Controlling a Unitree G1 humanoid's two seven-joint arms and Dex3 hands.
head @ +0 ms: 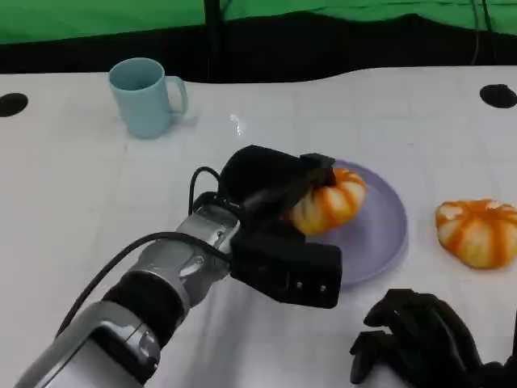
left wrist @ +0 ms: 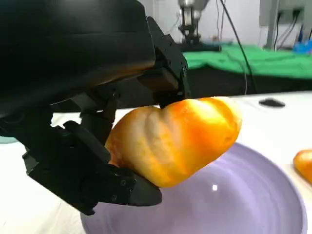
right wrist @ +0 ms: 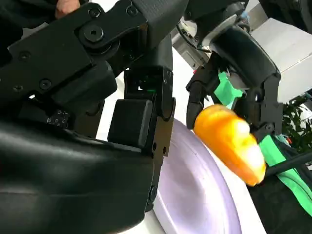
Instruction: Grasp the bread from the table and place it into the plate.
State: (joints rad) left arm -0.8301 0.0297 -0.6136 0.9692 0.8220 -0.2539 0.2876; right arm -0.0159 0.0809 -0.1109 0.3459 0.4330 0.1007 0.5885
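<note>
Grasp done, transport nearly done, release still to come. Bread [head: 329, 202] held in the left hand [head: 279, 194], over the plate [head: 380, 234] and toward the plate's left half. Clearly lifted in the left wrist view: bread [left wrist: 175, 139] hanging above the purple plate floor [left wrist: 234, 204], a gap of bare plate visible below it, no contact. Same reading from the right wrist view: bread [right wrist: 229, 141] clear of the plate surface [right wrist: 195, 195], pinched from both sides by black fingers [right wrist: 197, 95].

Remaining, by judgement: lower onto the plate, open the fingers, pull the hand back without dragging the bread off the rim.

Left arm pose: forearm reaching from the lower left toward the plate, wrist over the plate's left edge, hand closed around the bread with fingers [left wrist: 165, 58] across the top and the lower part of the hand [left wrist: 92, 175] beneath and beside it. Grip looks firm; bread tilted, one end higher.

Right hand [head: 424, 339] resting low, near the plate's lower right edge, fingers curled inward, holding nothing.

A second bread [head: 478, 230] on the table, right of the plate, apart from the rim. Blue mug [head: 148, 97] well beyond the plate, far left.
</note>
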